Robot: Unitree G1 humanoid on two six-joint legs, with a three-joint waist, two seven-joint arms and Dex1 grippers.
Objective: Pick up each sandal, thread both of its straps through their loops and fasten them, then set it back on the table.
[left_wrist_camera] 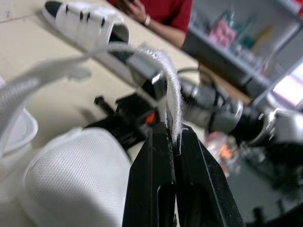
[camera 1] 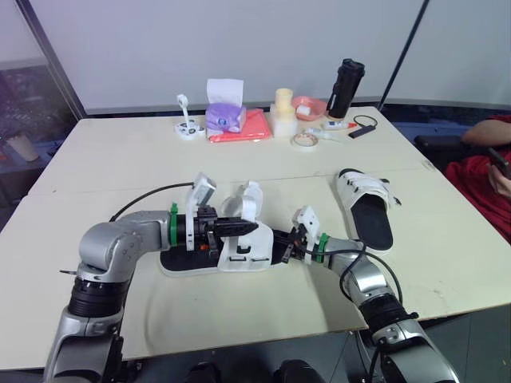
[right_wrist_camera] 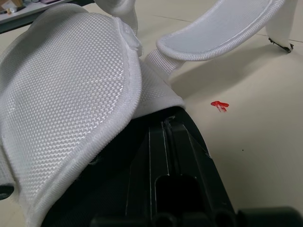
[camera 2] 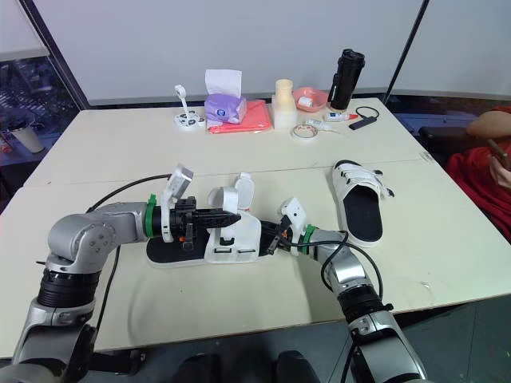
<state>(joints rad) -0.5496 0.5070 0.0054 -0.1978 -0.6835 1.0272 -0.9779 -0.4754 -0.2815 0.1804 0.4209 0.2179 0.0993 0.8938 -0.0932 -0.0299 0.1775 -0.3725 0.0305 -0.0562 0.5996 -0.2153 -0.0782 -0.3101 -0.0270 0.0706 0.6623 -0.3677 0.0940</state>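
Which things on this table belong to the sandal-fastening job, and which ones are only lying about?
Job: near sandal, its strap in the left end effector, far sandal.
Lying about: tissue box, red cloth, black bottle, tape roll, pink bowl.

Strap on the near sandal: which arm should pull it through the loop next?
Left. The left jaws are shut on the strap, held up over the sandal. The right arm sits low at the sandal's side, probably steadying it.
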